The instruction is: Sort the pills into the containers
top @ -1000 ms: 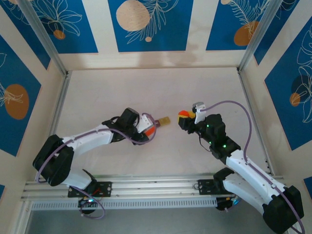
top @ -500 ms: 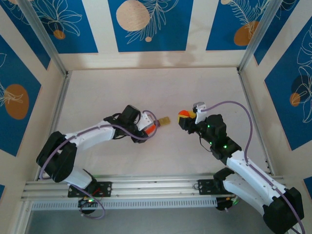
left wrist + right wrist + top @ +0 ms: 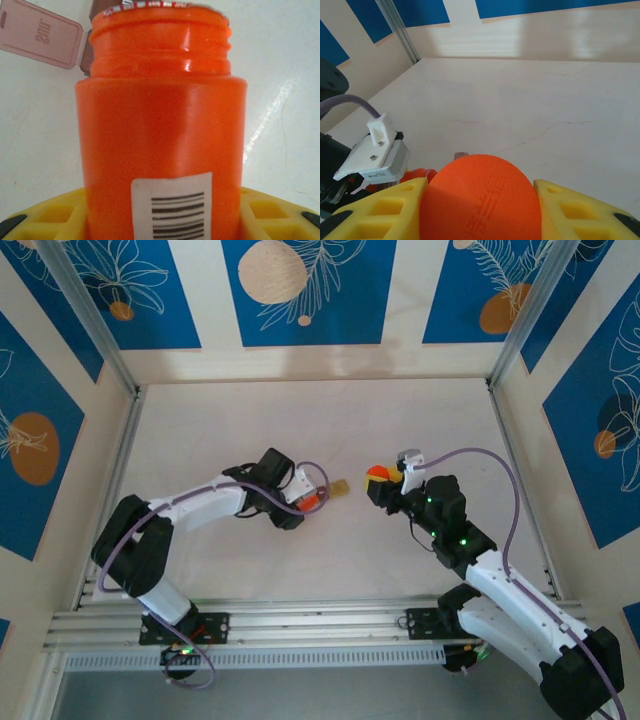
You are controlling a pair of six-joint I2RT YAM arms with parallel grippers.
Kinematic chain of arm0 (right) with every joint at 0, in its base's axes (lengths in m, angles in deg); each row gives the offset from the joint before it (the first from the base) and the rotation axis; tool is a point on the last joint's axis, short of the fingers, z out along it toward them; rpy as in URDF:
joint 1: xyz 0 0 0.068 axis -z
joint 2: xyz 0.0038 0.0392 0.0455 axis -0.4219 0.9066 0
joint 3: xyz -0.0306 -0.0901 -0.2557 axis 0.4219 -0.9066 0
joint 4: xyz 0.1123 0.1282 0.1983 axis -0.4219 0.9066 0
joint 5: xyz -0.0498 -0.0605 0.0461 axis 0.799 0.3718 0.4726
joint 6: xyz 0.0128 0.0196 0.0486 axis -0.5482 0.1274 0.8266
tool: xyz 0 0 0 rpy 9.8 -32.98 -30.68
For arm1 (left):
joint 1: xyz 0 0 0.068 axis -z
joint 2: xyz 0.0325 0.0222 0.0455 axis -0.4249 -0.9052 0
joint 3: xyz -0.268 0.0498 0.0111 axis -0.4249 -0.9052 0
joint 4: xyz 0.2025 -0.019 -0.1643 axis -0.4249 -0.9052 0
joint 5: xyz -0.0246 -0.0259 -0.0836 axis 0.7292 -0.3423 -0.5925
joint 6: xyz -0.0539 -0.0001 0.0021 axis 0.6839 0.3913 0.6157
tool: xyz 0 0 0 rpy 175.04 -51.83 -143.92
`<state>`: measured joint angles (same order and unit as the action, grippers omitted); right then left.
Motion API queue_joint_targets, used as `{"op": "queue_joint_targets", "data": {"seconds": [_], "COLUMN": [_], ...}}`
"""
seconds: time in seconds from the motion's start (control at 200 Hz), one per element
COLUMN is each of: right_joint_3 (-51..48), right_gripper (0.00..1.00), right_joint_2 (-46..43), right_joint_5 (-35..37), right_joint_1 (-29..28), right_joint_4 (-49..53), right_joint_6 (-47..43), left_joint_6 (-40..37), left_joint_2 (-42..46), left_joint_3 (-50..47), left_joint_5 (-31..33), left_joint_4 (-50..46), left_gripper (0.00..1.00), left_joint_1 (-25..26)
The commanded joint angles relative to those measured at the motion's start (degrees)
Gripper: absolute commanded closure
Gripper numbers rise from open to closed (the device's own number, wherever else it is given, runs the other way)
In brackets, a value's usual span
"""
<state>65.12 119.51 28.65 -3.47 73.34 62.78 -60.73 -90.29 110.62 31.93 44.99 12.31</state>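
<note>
The left jaws grip the orange bottle (image 3: 160, 125) laid low, its open mouth aimed at the containers (image 3: 340, 487) on the counter (image 3: 300, 420), likely for tipping pills out; the right jaws clamp the orange cap (image 3: 480, 200), parked clear of the pour.

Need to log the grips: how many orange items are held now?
2. The uncapped orange bottle is clamped in the left gripper; the orange cap is in the right gripper. Others could hide beneath the arms.
</note>
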Motion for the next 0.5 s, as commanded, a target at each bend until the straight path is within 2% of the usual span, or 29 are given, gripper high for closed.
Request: {"op": "queue_joint_targets", "data": {"seconds": [0.0, 0.495], "right_joint_3": [-0.35, -0.37], "right_gripper": [1.0, 1.0], "right_joint_2": [-1.13, -1.3], "right_joint_5": [-0.8, -1.33], "right_joint_1": [0.0, 0.04], "right_joint_4": [-0.58, -0.62], "right_joint_6": [0.85, 1.07], "left_joint_6": [-1.96, -4.15], "left_joint_2": [-1.64, -7.27], "left_joint_3": [2.81, 9.09], "left_joint_5": [0.84, 2.71], "left_joint_4": [-3.89, -9.86], "left_gripper": [1.0, 1.0], "left_joint_1": [-0.85, -1.47]}}
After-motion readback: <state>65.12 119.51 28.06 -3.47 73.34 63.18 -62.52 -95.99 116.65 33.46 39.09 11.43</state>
